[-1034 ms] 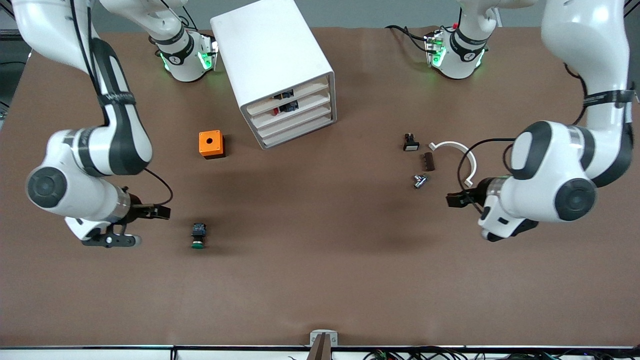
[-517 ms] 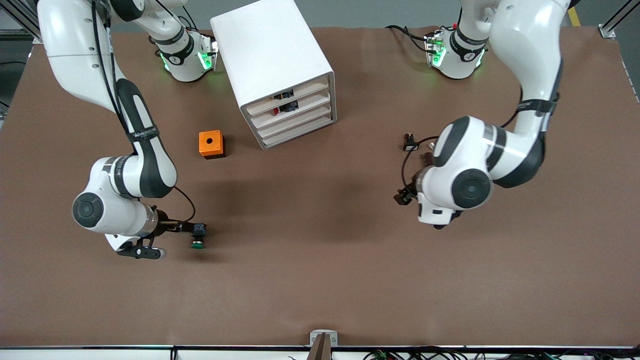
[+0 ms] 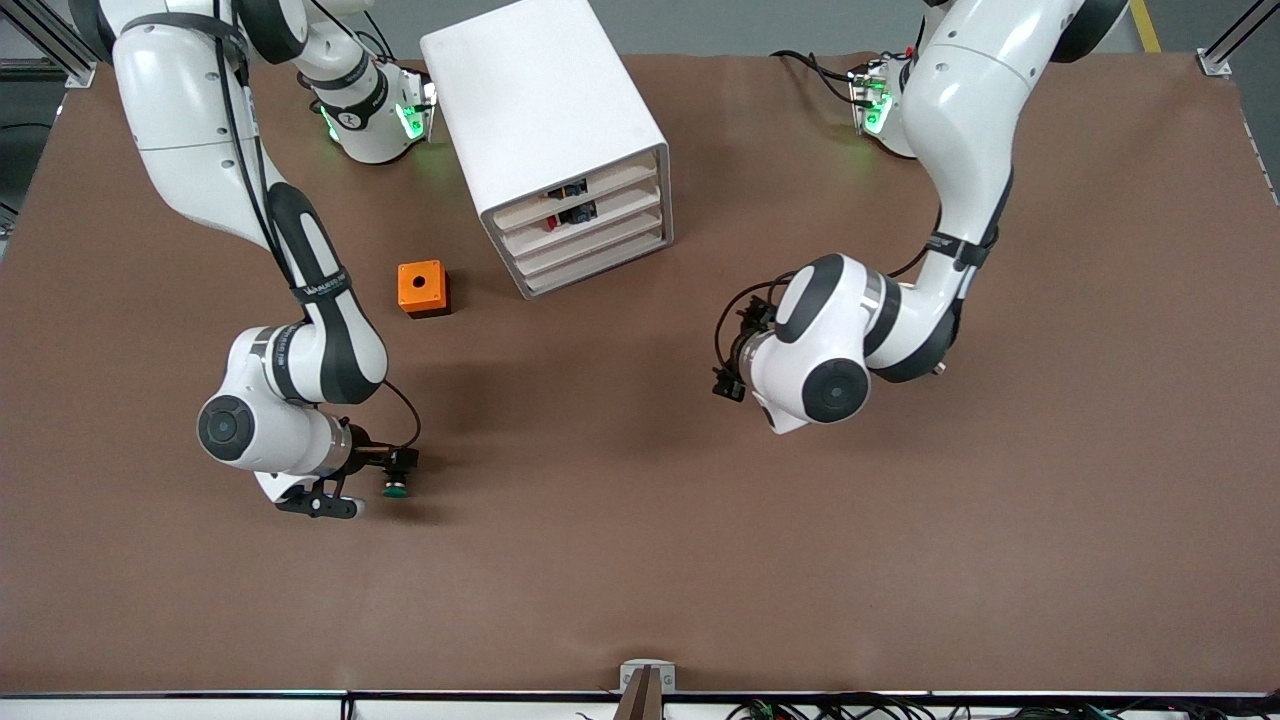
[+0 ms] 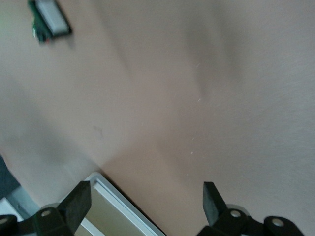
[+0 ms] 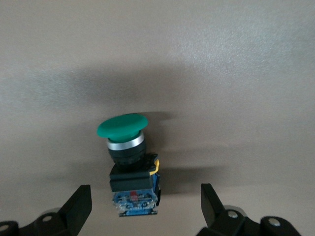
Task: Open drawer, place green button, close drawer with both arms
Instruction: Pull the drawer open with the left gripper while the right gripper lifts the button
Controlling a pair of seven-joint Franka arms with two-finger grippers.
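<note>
Cabinet (image 3: 560,140) near tabletop's robot-side edge; we see all four drawers shut, third drawer (image 3: 595,243) unopened, so every step remains. Left gripper (image 3: 728,385) spread, empty, over mid-table. Right gripper (image 3: 395,472) spread, jaws flanking button (image 5: 129,162), apparently not yet pinching. Button on its side toward right arm's end: green cap, black body, blue base.
</note>
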